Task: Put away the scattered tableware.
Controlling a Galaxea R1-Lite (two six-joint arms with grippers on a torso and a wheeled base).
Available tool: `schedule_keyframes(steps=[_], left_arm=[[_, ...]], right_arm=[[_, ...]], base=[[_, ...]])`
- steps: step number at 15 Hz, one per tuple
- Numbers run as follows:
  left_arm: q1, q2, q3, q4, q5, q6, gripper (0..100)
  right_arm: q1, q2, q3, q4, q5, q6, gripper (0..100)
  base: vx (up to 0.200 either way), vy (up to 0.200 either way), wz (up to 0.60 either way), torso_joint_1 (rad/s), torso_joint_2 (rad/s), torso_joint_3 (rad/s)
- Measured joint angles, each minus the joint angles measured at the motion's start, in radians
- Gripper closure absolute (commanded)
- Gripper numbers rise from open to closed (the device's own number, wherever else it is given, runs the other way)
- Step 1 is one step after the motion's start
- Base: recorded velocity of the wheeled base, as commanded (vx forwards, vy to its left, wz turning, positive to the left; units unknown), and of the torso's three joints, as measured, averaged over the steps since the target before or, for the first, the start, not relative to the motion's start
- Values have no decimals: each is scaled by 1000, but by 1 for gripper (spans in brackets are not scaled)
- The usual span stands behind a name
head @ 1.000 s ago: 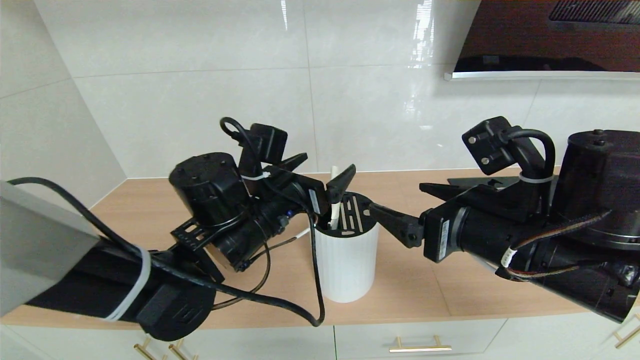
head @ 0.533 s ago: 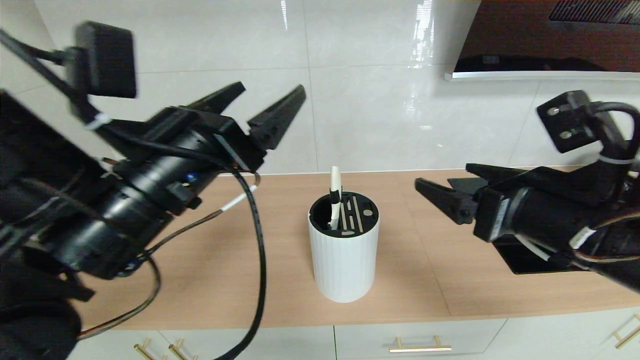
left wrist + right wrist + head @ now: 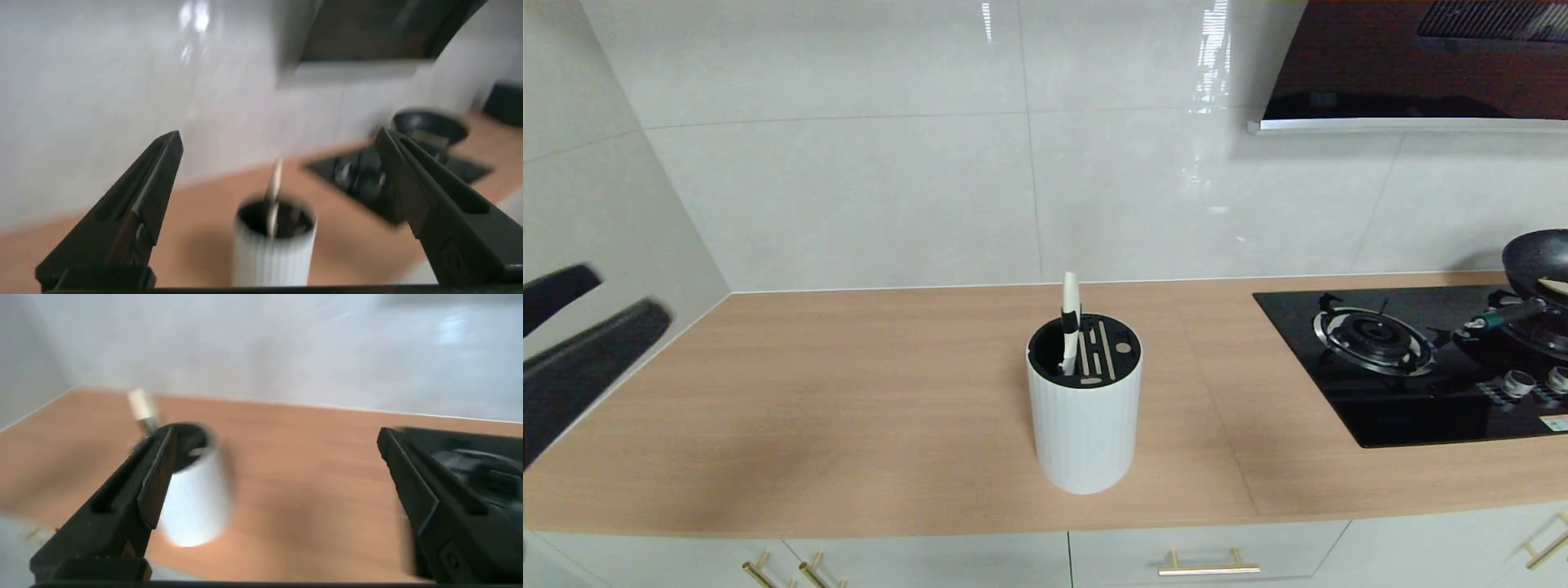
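A white ribbed utensil holder (image 3: 1085, 425) with a black slotted top stands upright mid-counter. A white utensil handle with a dark band (image 3: 1070, 314) sticks up out of it. My left gripper (image 3: 629, 294) is at the far left edge of the head view, well away from the holder, open and empty. In the left wrist view the holder (image 3: 274, 249) and the handle (image 3: 274, 184) sit far off beyond the open left gripper (image 3: 278, 139). My right gripper (image 3: 276, 437) is open and empty, with the holder (image 3: 192, 490) some distance beyond it.
A black gas stove (image 3: 1405, 367) is set into the wooden counter (image 3: 849, 392) on the right, with a dark pan (image 3: 1535, 261) on its far burner. White tiled walls close the back and left. Drawers with gold handles (image 3: 1209, 563) run below the counter edge.
Both arms have pulled back from the holder. The left one rose, then swung out to the left edge. The right one has left the head view, uncovering the stove. The utensil stays in the holder.
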Motion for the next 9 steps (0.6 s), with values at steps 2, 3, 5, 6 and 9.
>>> schedule_keyframes(steps=[2,3,5,6,9], left_arm=[[90,-225,-12,278,-26,-43,0],[144,-315,-14,348,-39,-64,0],[253,-470,16,407,-52,-95,0],[296,-526,43,417,-55,-100,0],[398,-642,168,378,-36,-101,0]], right_arm=[[-62,-191,-9,245,6,-4,0],[-108,-256,-13,289,8,-5,0],[-228,-380,19,312,46,-19,0],[-273,-436,47,318,76,-27,0],[-411,-602,169,337,132,-41,0]], base=[[0,0,0,0,0,0],[0,0,0,0,0,0],[0,0,0,0,0,0],[0,0,0,0,0,0],[0,0,0,0,0,0]])
